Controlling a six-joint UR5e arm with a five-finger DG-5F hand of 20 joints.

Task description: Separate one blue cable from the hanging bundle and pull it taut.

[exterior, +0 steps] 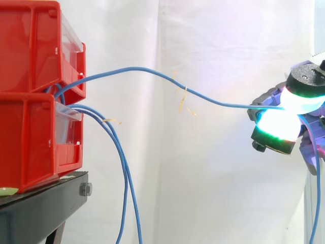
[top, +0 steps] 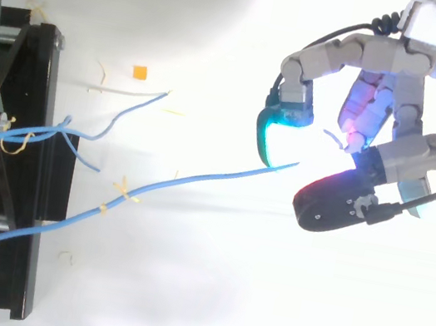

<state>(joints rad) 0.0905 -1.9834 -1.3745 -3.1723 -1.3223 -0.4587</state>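
White curtain [exterior: 213, 40] | robot hand [top: 387, 91] pinching blue cable [exterior: 142, 68] | side: red bins [exterior: 30, 51] | top: orange scrap [top: 139, 72]

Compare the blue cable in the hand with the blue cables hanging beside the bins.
The held cable runs sideways from the red bins to the hand, slightly bowed; the hanging cables drop down past the stand. The held cable is pinched by the hand; the hanging cables are free of it. All are thin, blue and start at the bins.

Glossy red plastic bins [exterior: 30, 101], smooth blue cable [exterior: 142, 68], cloth curtain [exterior: 213, 178]
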